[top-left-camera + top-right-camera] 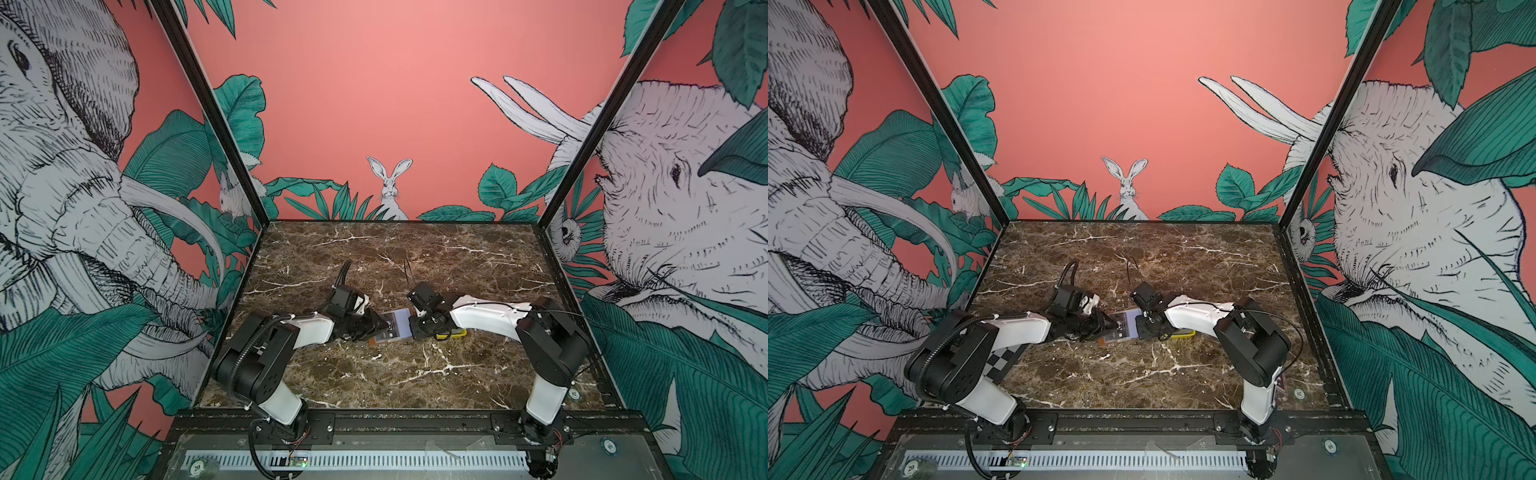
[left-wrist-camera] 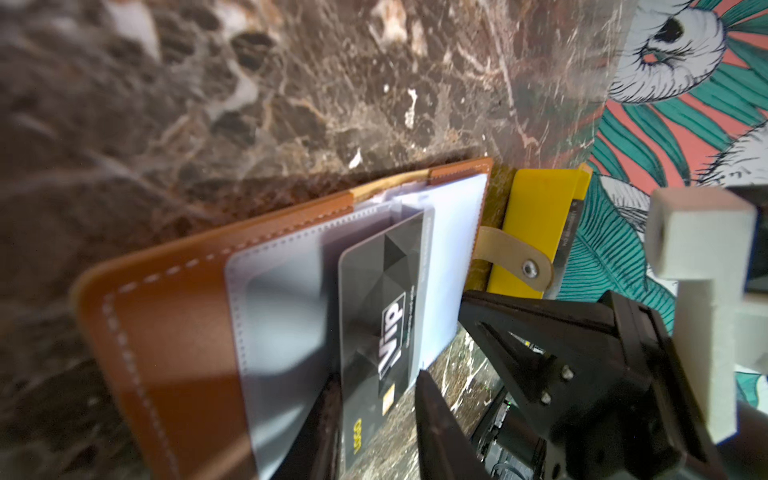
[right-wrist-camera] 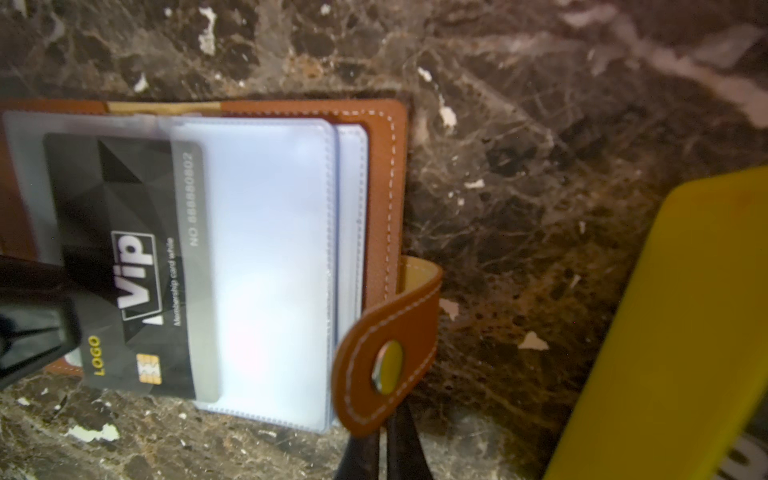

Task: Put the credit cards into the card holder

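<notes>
Seating credit card [image 2: 374,299] in card holder [image 2: 166,324], with left pincer [image 2: 374,378] spread, right pincer [image 3: 384,419] pressed together. Next: push card fully home.

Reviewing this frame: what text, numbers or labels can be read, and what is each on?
"Vip": white, on the black credit card partly in the card holder's sleeve.
"LOGO": yellow, same card, beside the chip.
"NO 888880802": same card, digits blurred, uncertain.
"Membership card while": same card, barely legible.
"20": round sticker at the rig's front.
Print on the second card in the yellow tray: too blurred.
</notes>
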Controlling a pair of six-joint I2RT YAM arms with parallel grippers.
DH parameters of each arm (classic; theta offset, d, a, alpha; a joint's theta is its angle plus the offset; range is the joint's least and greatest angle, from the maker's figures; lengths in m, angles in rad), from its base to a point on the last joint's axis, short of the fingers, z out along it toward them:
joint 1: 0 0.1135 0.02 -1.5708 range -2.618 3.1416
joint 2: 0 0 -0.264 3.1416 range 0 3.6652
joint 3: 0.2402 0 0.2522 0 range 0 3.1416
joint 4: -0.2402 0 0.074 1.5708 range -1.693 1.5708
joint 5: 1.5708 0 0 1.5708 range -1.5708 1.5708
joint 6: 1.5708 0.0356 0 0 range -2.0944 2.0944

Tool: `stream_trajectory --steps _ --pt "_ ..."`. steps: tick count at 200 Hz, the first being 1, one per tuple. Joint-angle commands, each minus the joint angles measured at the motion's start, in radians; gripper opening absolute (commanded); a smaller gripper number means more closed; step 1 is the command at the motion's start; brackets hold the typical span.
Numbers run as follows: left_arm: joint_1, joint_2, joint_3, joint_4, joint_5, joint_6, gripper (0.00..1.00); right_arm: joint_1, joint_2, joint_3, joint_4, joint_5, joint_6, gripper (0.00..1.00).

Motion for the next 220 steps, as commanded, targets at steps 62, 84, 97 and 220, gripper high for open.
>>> stream_trajectory --steps 62,84,97,220 --pt "-0.005 -0.006 0.039 -0.216 -0.082 0.075 0.23 0.008 0.052 -0.020 -0.041 0.016 0.001 0.07" --pt "-0.012 0.004 0.050 -0.207 -0.078 0.074 0.20 0.008 0.053 -0.017 -0.043 0.014 0.002 0.06" --pt "-0.014 0.010 0.055 -0.198 -0.074 0.072 0.18 0.008 0.053 -0.016 -0.043 0.015 0.001 0.06" --pt "-0.052 0.068 0.136 -0.172 -0.069 0.069 0.13 0.007 0.061 -0.014 -0.041 0.011 0.000 0.05"
